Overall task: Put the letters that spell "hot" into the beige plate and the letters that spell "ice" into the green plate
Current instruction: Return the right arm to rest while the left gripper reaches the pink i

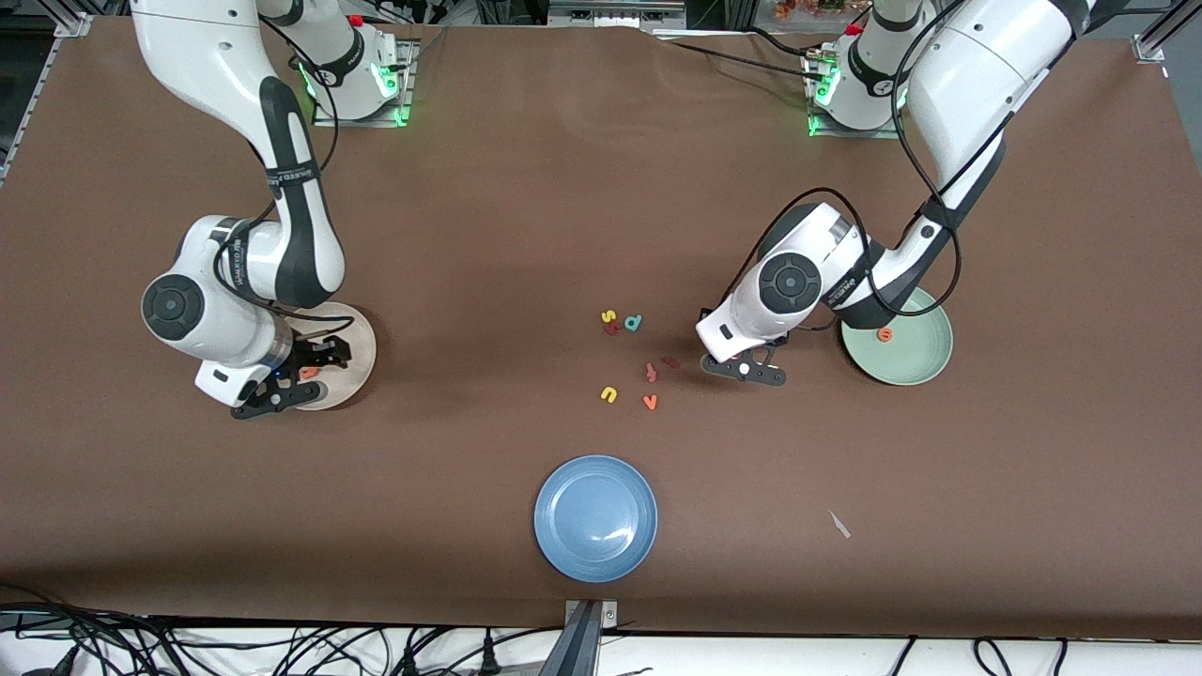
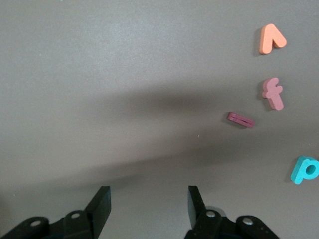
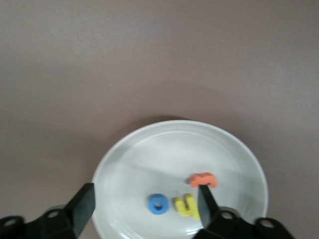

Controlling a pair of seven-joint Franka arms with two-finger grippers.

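A brown cloth covers the table (image 1: pixel 526 188); black cables (image 1: pixel 282 648) trail along its near edge.

The beige plate (image 1: pixel 362 361), round and shallow, lay flat toward the right arm's end of the table and held the blue ring o (image 3: pixel 158 204), the yellow h (image 3: pixel 186 206) and the orange t (image 3: pixel 202 179), the o and h side by side, the t just apart. The pale green plate (image 1: pixel 916 361) lay flat toward the left arm's end with the orange e (image 1: pixel 884 333) in it. Between the two plates, nearer the green one, the dark red bar i (image 2: pixel 241 119) lay on the bare table; the teal p lay on the table too.
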